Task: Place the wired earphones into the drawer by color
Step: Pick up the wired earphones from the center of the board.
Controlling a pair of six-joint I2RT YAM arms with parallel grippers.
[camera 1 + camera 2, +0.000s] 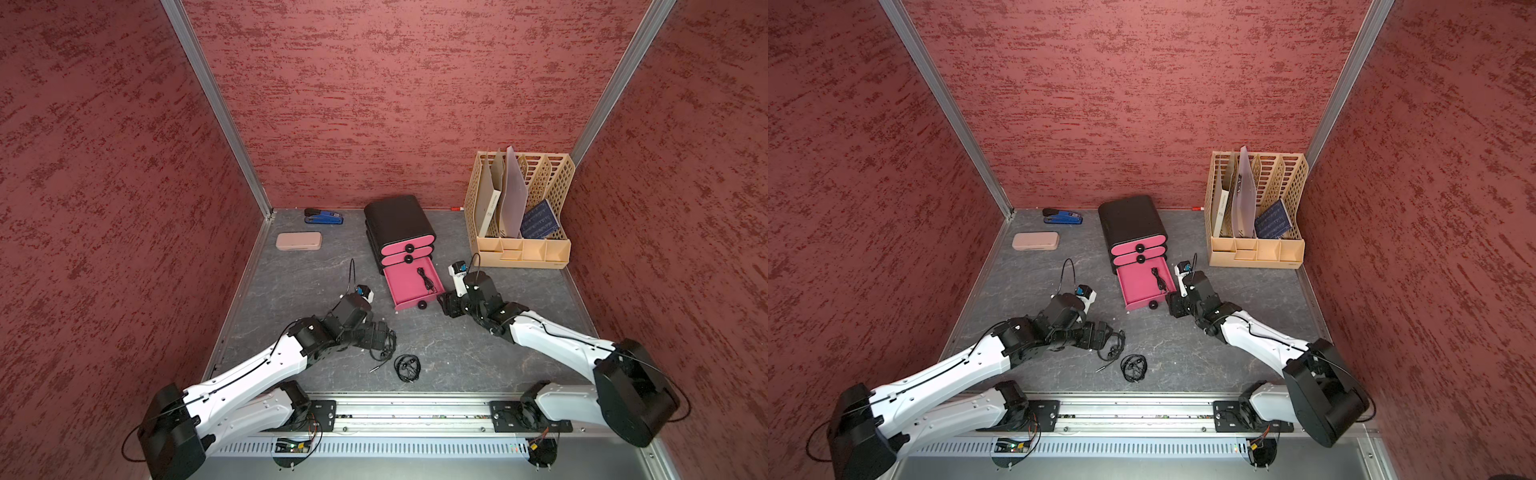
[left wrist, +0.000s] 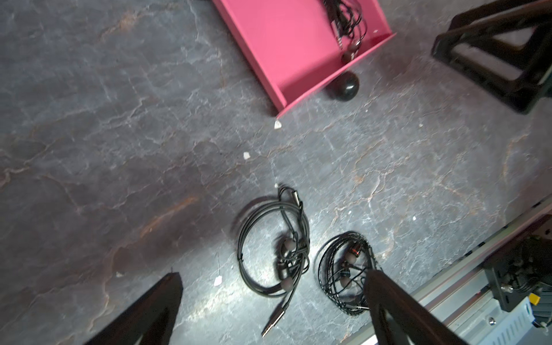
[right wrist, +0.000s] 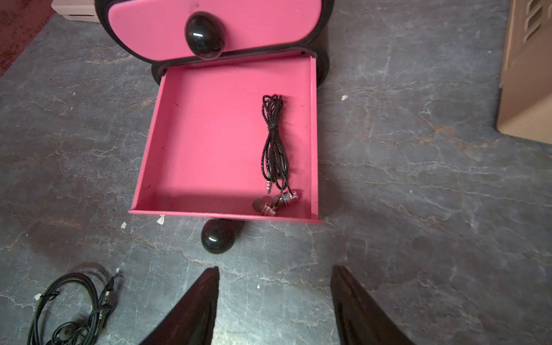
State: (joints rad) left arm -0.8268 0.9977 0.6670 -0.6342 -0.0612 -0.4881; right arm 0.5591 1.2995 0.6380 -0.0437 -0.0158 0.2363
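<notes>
The drawer cabinet (image 1: 397, 216) is black with pink fronts, and its upper two drawers are closed. Its bottom drawer (image 1: 405, 286) (image 3: 209, 134) is pulled out and holds one black wired earphones bundle (image 3: 274, 143) (image 1: 426, 280). Two more black coils lie on the table: a smooth one (image 2: 274, 248) (image 1: 384, 348) and a braided one (image 2: 346, 271) (image 1: 407, 368). My left gripper (image 2: 273, 273) (image 1: 380, 337) hangs open over the smooth coil, which lies between its fingers. My right gripper (image 3: 275, 268) (image 1: 446, 303) is open and empty, just short of the open drawer's knob (image 3: 216, 239).
A beige lattice file rack (image 1: 519, 208) stands at the back right, near my right arm. A pink case (image 1: 298, 241) and a blue stapler (image 1: 324, 217) lie at the back left. Red walls close three sides; the arms' rail (image 1: 399, 411) runs along the front.
</notes>
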